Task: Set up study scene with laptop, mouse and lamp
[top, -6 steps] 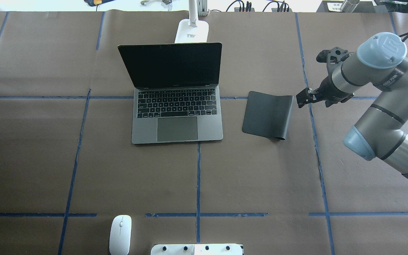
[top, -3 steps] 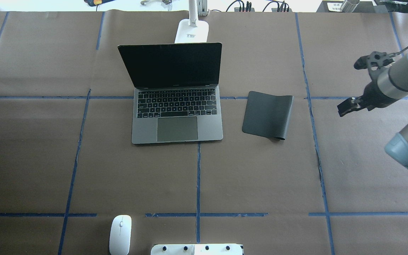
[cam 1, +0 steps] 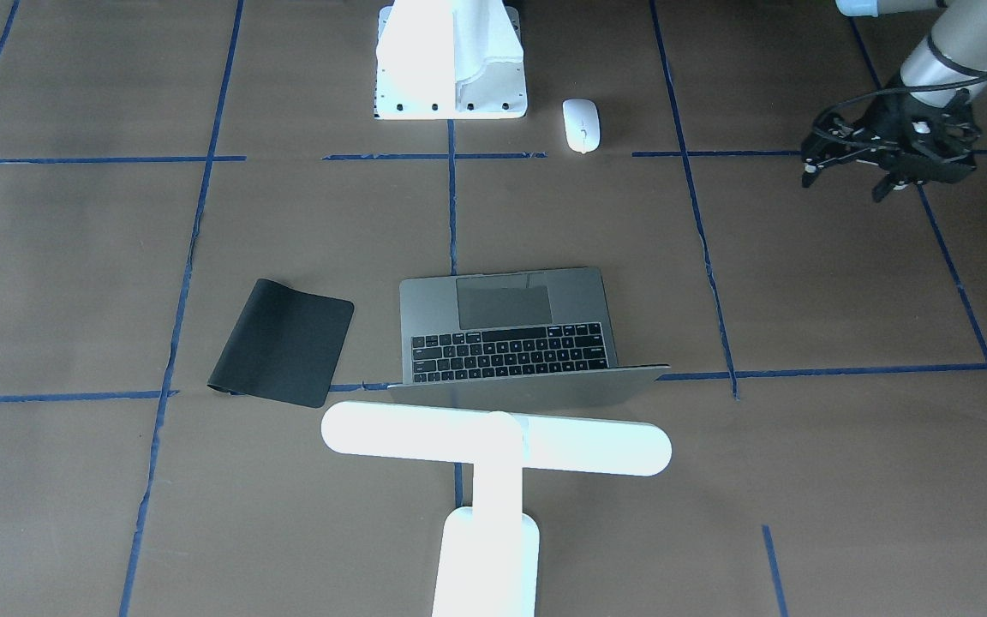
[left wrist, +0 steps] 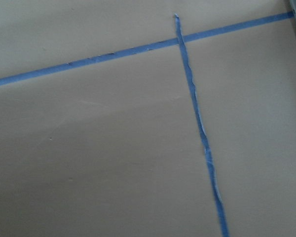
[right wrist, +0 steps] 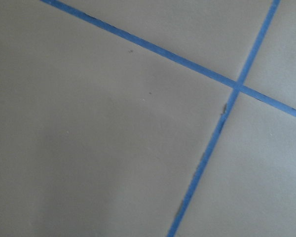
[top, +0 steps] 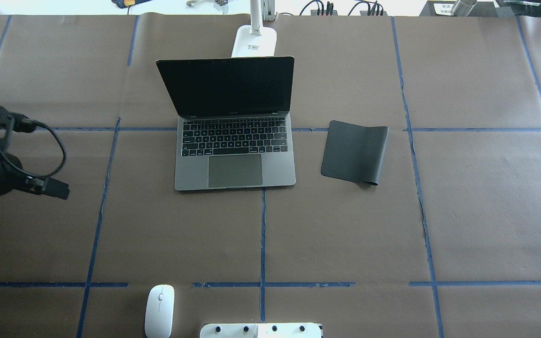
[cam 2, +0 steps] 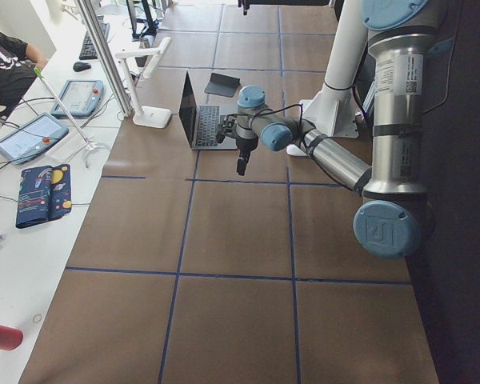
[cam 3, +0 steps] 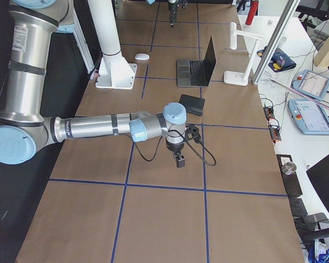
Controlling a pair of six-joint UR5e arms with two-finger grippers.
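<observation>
left pincer (cam 1: 846, 178), jaws apart and empty, far from the mouse (cam 1: 581, 125)

Nothing is legible: the label on the lamp (top: 254, 38) base is too small to read.

Open grey laptop (top: 235, 159), white lamp (cam 1: 493, 446) behind, mouse (top: 159, 311) well apart

The laptop (cam 3: 196, 70) stands open on the desk (cam 3: 153, 219). The mouse (cam 3: 142, 56) lies well apart on its keyboard side. The lamp (cam 3: 237, 77) stands just behind its lid. The black mat (cam 3: 192, 104) lies beside it, and the right pincer (cam 3: 180, 160) hangs farther off.
</observation>
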